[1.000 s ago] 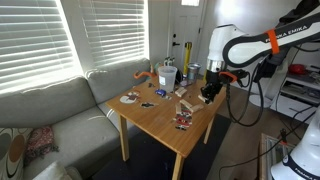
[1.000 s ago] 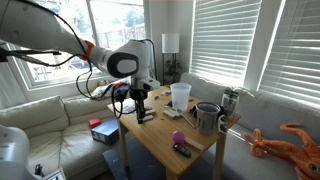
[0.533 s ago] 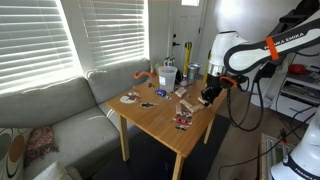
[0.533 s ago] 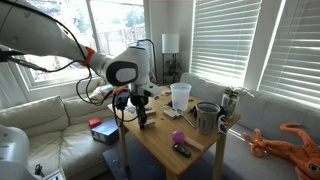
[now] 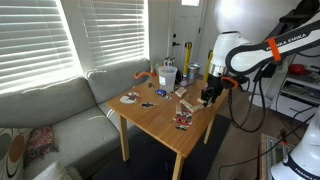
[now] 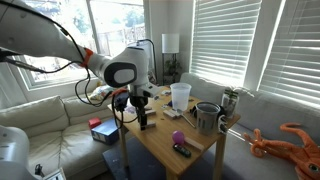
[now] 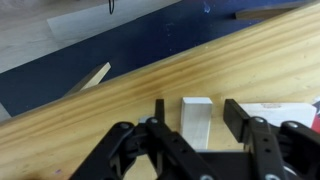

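My gripper (image 7: 196, 118) is open, low over the wooden table (image 7: 120, 120) near its edge. A small white rectangular block (image 7: 196, 116) lies on the table between the two black fingers, with a gap on each side. In both exterior views the gripper (image 5: 208, 96) (image 6: 141, 117) hangs straight down at the table's edge; the block itself is hidden there behind the fingers.
On the table stand a clear plastic cup (image 6: 180, 95), a metal mug (image 6: 207, 117), a purple ball (image 6: 177, 137) and small scattered items (image 5: 182, 112). An orange plush toy (image 6: 295, 140) lies by the window. A grey sofa (image 5: 60, 110) is beside the table. Dark rug below (image 7: 110, 45).
The arm has shifted slightly toward the table edge and lowered a little; the gripper is opening wider around the block.
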Tool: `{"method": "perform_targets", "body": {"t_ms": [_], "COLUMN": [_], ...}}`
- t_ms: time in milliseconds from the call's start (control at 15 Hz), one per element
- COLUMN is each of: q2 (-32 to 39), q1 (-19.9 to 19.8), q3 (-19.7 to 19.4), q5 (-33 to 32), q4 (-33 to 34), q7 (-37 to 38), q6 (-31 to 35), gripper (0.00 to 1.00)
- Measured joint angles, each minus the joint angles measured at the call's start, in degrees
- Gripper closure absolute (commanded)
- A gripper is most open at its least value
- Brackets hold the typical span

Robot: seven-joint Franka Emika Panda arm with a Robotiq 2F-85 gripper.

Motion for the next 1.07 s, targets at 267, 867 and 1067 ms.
{"method": "perform_targets", "body": {"t_ms": [267,867,1067], "q2": [-2.4,-3.57,-2.22], "q1": [-1.21,-1.55,-0.55], "q3": [-0.06,-1.24,-1.39], "q5": [-0.72,1.58,4.09], "q4": [-1.49,-2.8,-2.48], "q7": [-0.15,-4.92,-7.0], "q6": [0.01,6.15,6.65], "gripper": [0.0,0.0,0.0]}}
